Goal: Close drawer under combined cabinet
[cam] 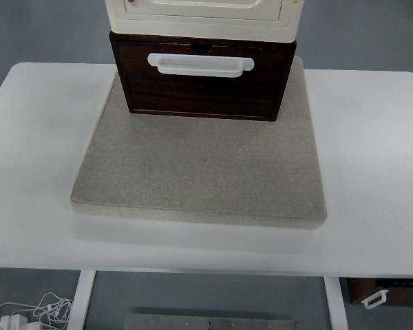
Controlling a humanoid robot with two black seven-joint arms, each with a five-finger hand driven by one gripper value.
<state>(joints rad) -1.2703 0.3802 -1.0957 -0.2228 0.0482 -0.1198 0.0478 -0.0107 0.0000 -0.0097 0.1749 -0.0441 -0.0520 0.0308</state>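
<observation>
The white worktop fills most of the view, and no hand or arm of the robot shows anywhere on it, so neither hand's state can be told, nor which is nearer to the work. On the worktop lies a square grey mat. At its far edge stands the combined cabinet: a cream upper unit over a dark wood drawer. The drawer front appears to stand slightly forward of the cream unit, towards the robot's side, so it probably needs a push straight away. Its white handle runs left to right across the front, near the top.
</observation>
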